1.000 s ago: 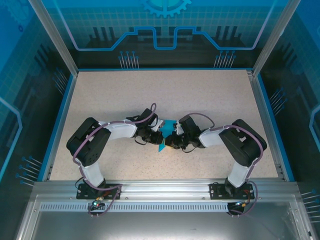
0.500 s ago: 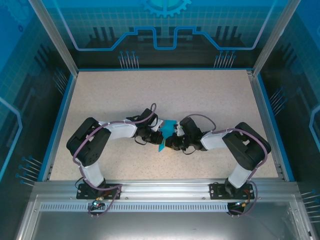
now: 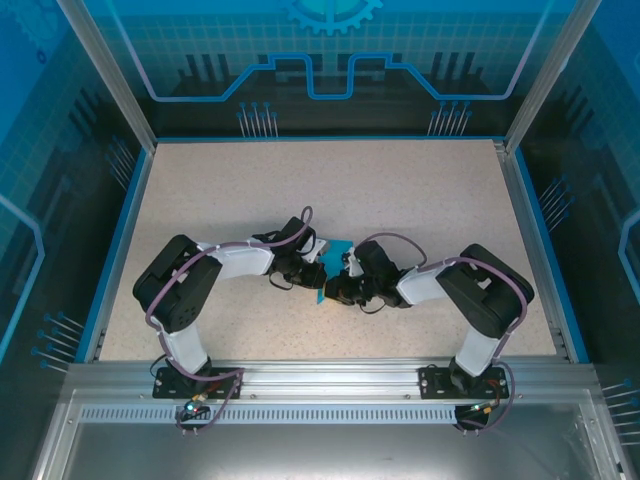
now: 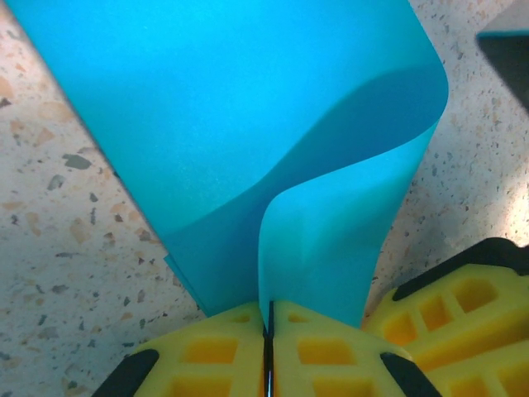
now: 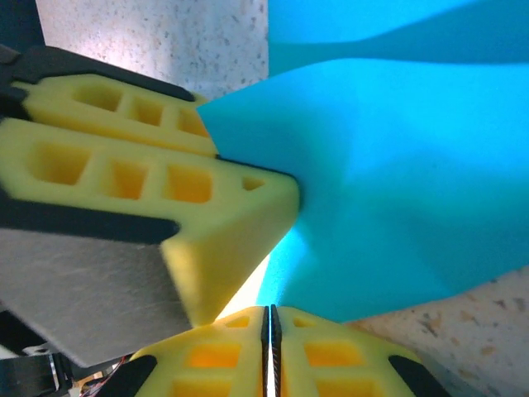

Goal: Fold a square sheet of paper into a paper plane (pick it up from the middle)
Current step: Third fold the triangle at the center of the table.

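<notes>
Left wrist view: your left fingers (image 4: 215,351) and right fingers (image 5: 331,356) both pinch the square sheet of paper (image 4: 248,124). It looks light, floppy and easily creased, so grip its edges gently.

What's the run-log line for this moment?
left gripper: shut on square sheet of paper | right gripper: shut on same sheet | sheet: curled

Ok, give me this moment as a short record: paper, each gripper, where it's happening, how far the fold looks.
paper: teal square sheet of paper, bent into a soft curl, no dart shape yet
left gripper: shut on the sheet's edge
right gripper: shut on the sheet, close beside the left gripper
place: middle of the speckled table, between both arms
</notes>
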